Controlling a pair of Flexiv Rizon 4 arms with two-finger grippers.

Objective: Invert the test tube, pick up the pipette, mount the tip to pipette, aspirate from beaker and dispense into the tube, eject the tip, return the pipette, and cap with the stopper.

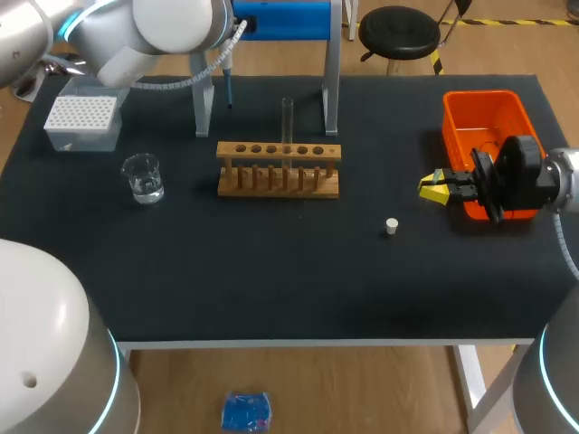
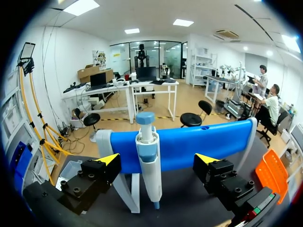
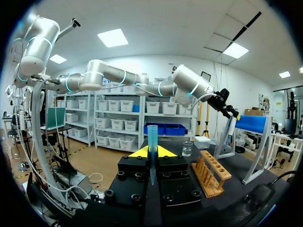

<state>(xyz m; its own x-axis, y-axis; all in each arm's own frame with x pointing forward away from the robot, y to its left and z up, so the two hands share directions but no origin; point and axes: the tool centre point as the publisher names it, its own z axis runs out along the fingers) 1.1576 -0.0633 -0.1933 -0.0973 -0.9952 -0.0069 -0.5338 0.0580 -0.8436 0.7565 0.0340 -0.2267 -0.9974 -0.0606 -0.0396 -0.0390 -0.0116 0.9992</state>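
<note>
Pipette [image 2: 149,161] on its stand [image 2: 203,142] between wide-apart left fingers [image 2: 109,160]; right fingers [image 3: 136,152] tight around blue pipette tip [image 3: 152,137].

Lighting, as I log it from my station. Head view: bright, even light from overhead. The table [image 1: 271,289] reads flat matte black, and shadows hardly show on it. There are white glints on the glass of the beaker [image 1: 143,177]. The orange bin [image 1: 484,117] and the pale stopper [image 1: 392,227] are vividly lit.

Left wrist view: white ceiling panels high above the left gripper [image 2: 157,161] are burnt out to plain white. A soft sheen lies on the blue stand bar [image 2: 208,139] ahead of the fingers [image 2: 110,160], whose black bodies sit dark under the lit yellow tips. Straight lines bow toward the edges.

Right wrist view: two glaring panels sit above the right gripper [image 3: 151,151]. Its tips are bright and the blocks beneath them are in shade. Highlights run along my left arm [image 3: 113,75], far ahead.
</note>
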